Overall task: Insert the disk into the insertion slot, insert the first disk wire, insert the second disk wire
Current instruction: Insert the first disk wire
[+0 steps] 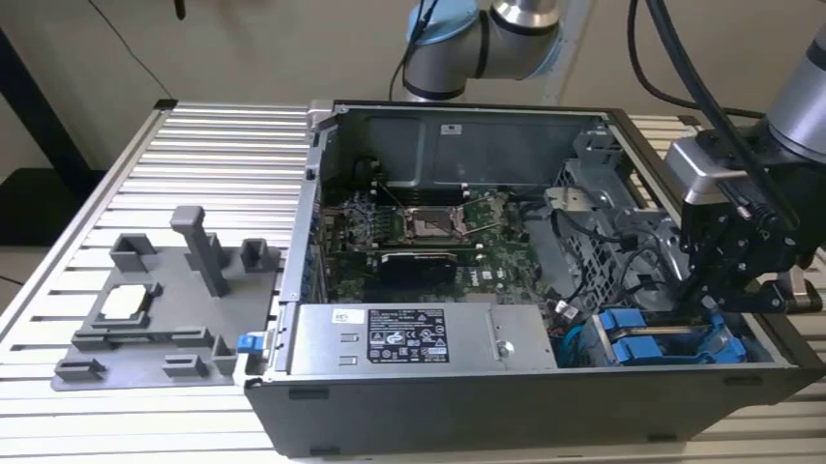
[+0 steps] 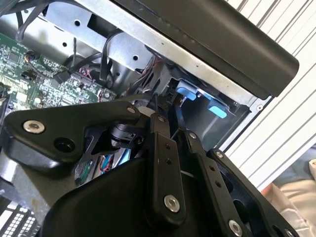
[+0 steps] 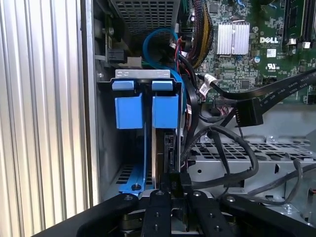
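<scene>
Sitting already in the insertion slot (image 3: 143, 74), the disk (image 3: 165, 113) meets a black wire plug (image 3: 177, 180) which the pincer (image 3: 177, 200) grips; wiring seems unfinished.

Claw (image 3: 177, 191) downward, fingers (image 3: 159, 210) together.

Smooth blue plastic disk carrier (image 3: 165, 111)

The ribbed metal surface (image 1: 207, 145) carries two things. An open dark computer case (image 1: 516, 411) lies on its side across the middle and the exterior view's right. Just beside it, toward the exterior view's left, a grey holder plate (image 1: 155, 329) with upright posts lies flat, possibly moulded plastic.
</scene>
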Robot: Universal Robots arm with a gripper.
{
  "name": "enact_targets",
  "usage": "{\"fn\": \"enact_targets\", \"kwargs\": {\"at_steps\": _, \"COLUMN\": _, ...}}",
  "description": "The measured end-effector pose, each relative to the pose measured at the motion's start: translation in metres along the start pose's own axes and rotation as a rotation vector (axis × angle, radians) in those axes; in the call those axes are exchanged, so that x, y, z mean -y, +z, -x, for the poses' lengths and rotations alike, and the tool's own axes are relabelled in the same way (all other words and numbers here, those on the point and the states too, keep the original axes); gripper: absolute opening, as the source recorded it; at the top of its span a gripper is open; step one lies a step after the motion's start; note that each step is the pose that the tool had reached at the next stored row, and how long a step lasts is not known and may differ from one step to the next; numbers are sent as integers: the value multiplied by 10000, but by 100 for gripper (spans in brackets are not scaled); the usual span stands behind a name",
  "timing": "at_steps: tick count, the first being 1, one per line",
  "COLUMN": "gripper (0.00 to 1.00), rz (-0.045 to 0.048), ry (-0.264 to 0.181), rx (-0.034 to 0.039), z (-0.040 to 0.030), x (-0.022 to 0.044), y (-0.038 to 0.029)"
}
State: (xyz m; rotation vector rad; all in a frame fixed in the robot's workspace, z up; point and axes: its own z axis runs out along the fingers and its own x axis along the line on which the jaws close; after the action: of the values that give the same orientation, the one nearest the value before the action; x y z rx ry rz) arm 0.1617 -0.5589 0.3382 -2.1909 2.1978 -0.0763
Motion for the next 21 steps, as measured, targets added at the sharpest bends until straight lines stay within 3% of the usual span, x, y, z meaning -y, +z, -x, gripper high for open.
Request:
{"fn": "enact_targets", "kwargs": {"at_steps": 7, "gripper": 19, "rz": 0, "ry": 0, "rx": -11, "z": 0, "x": -3, "y": 54}}
{"fn": "enact_targets", "kwargs": {"at_steps": 15, "gripper": 19, "rz": 3, "ry": 2, "rx": 12, "z": 1, "x": -5, "y": 70}}
{"fn": "enact_targets", "kwargs": {"at_steps": 17, "gripper": 27, "rz": 0, "ry": 1, "rx": 9, "z": 1, "x": -5, "y": 71}}
{"fn": "enact_targets", "kwargs": {"at_steps": 21, "gripper": 27, "rz": 0, "ry": 2, "rx": 2, "z": 0, "x": 0, "y": 0}}
